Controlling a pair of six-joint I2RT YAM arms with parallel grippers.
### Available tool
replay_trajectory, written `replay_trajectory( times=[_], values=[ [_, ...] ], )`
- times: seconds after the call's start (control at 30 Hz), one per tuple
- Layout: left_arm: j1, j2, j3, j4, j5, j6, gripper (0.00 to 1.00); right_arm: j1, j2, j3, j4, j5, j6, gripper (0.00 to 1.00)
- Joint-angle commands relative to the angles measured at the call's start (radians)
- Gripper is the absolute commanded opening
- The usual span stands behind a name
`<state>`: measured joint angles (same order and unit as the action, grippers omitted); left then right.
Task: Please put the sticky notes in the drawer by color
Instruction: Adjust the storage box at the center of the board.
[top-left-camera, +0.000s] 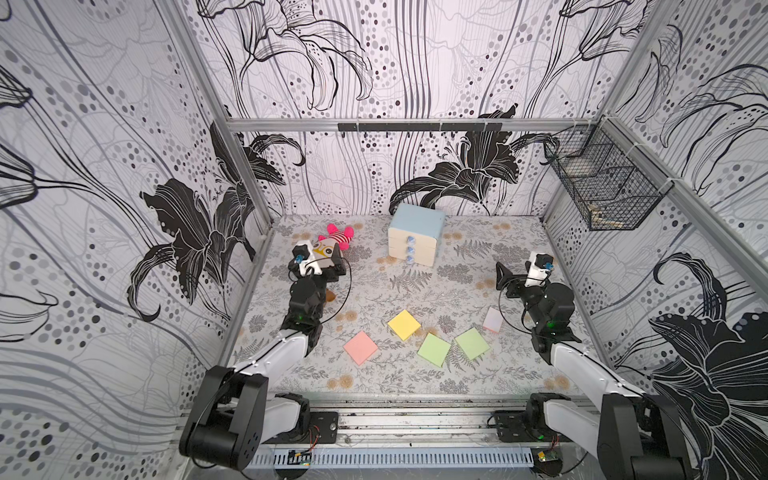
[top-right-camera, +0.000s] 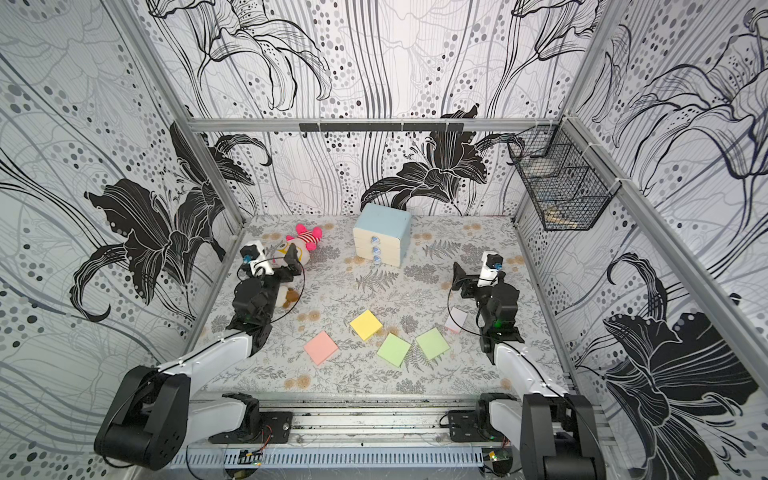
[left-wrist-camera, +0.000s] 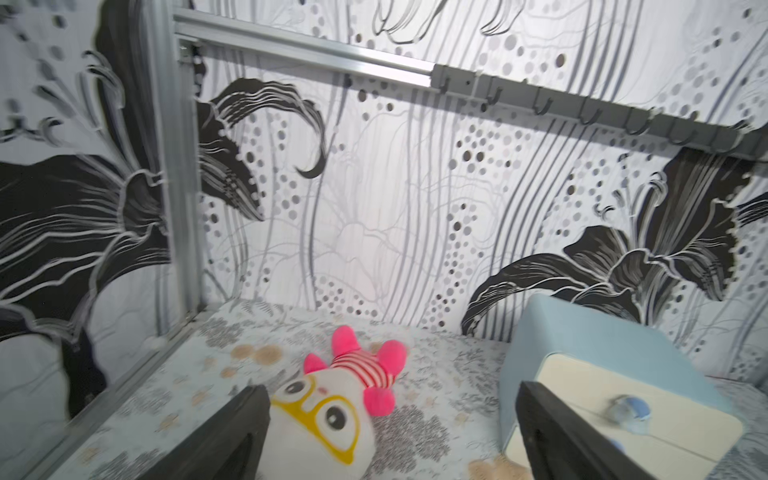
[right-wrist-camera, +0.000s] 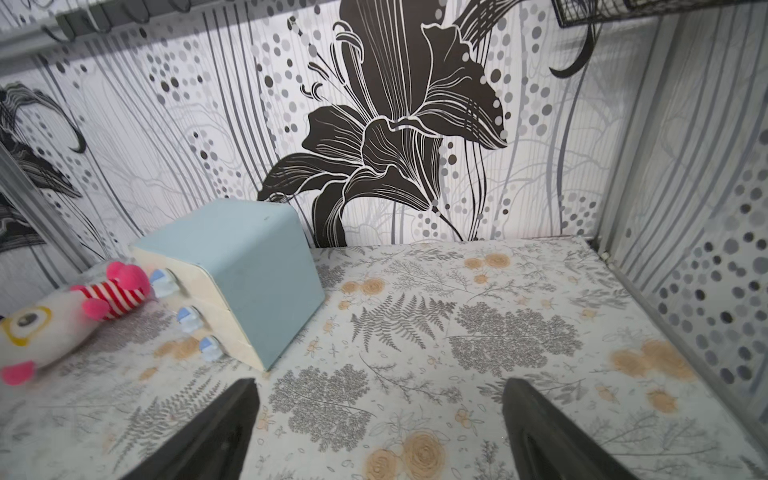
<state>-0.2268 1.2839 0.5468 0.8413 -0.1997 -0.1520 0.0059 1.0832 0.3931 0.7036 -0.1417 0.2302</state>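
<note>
Left of the drawer (top-left-camera: 415, 239), a plush toy (top-left-camera: 334, 245) lies on the table (top-left-camera: 457, 374). My left gripper (left-wrist-camera: 390, 388) hangs just over its head, jaws spread wide and holding nothing. The drawer stands near the back wall, its three fronts shut. Well in front of it, the sticky notes lie flat: a pink pad (top-left-camera: 360, 347), a yellow pad (top-left-camera: 404, 324), two green pads (top-left-camera: 434, 350) (top-left-camera: 472, 343) just beside each other, and a paler pad (top-left-camera: 493, 319) next to my right arm. Right of the drawer, my right gripper (right-wrist-camera: 380, 382) hovers above bare table, jaws wide and empty. Farther right, a wire basket (top-left-camera: 602, 183) hangs on the side wall
</note>
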Motion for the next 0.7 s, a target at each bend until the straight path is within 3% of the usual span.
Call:
replay_trajectory(
  times=[0.0,0.1,0.37,0.67],
  values=[
    [-0.045,0.113,0.149,-0.092,0.072,-0.097,0.98,-0.005,-0.011,0.029,-0.12,0.036,0.331,0.97],
    [-0.076,0.248,0.339,-0.199,0.108,-0.16,0.98,-0.005,-0.008,-0.015,-0.022,-0.016,0.382,0.97],
    [-0.113,0.649,0.879,-0.511,0.277,-0.3,0.97,-0.002,-0.047,0.012,-0.144,-0.065,0.361,0.97],
    [-0.124,0.9,1.184,-0.659,0.402,-0.413,0.97,-0.002,-0.064,0.039,-0.252,-0.159,0.307,0.97]
  ],
)
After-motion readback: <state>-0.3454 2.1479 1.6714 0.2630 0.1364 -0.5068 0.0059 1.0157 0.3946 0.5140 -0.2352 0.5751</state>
